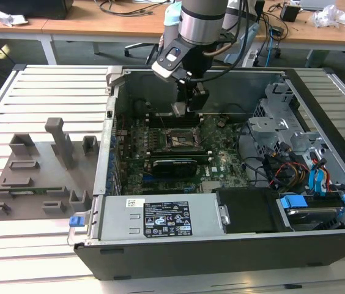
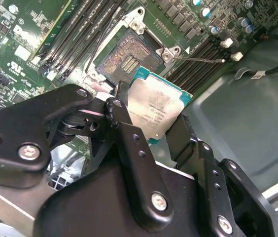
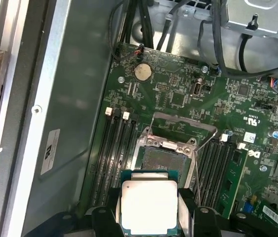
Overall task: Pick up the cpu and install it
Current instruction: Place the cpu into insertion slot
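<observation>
The whole open computer case (image 1: 221, 251) is taken from high up and well back in the exterior view, spread below the gripper (image 1: 188, 103). The 2 wrist views are set close behind the gripper, aimed past it at the motherboard (image 3: 178, 98). The socket (image 3: 166, 158) beneath it and the cpu (image 2: 156, 111) clasped in it are shared in both wrist views.

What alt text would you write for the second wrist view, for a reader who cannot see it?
The end effector grips the cpu by its edges, above the green motherboard. The open socket lies close by, empty.
</observation>
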`<state>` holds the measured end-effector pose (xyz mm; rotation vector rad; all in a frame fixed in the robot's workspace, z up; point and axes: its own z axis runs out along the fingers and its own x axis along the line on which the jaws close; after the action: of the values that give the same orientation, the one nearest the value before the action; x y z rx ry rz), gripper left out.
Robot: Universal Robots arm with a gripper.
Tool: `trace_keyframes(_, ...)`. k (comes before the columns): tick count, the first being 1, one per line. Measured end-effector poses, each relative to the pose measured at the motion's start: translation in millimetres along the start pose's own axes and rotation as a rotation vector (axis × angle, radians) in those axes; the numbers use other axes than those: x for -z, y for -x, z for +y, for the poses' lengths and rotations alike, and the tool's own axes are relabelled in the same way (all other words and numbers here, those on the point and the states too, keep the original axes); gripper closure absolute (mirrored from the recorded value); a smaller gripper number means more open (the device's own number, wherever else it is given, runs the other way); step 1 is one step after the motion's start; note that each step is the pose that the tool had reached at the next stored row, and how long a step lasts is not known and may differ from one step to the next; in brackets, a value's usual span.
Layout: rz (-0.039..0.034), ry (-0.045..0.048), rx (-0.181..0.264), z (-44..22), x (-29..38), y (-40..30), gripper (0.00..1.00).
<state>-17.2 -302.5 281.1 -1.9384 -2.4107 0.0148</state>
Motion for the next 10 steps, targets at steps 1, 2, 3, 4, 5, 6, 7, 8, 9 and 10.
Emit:
trace_keyframes(1, 0.0002, 0.0002, -0.005, 0.0, 0.0, 0.0, 0.45)
trace_keyframes(2, 0.0004, 0.0004, -0.012, 0.0, 0.0, 0.0, 0.45)
trace_keyframes(3, 0.0007, 0.0006, -0.02, 0.0, 0.0, 0.0, 0.45)
trace_keyframes(4, 0.001, 0.0008, -0.025, 0.0, 0.0, 0.0, 0.45)
trace_keyframes(5, 0.0013, 0.0011, -0.035, 0.0, 0.0, 0.0, 0.45)
trace_keyframes(6, 0.0016, 0.0013, -0.042, 0.0, 0.0, 0.0, 0.45)
trace_keyframes(7, 0.0017, 0.0014, -0.046, 0.0, 0.0, 0.0, 0.45)
trace_keyframes(8, 0.0023, 0.0019, -0.061, 0.0, -0.1, 0.0, 0.45)
trace_keyframes(9, 0.0026, 0.0022, -0.068, 0.0, -0.1, 0.0, 0.45)
trace_keyframes(10, 0.0028, 0.0023, -0.073, 0.0, -0.1, 0.0, 0.45)
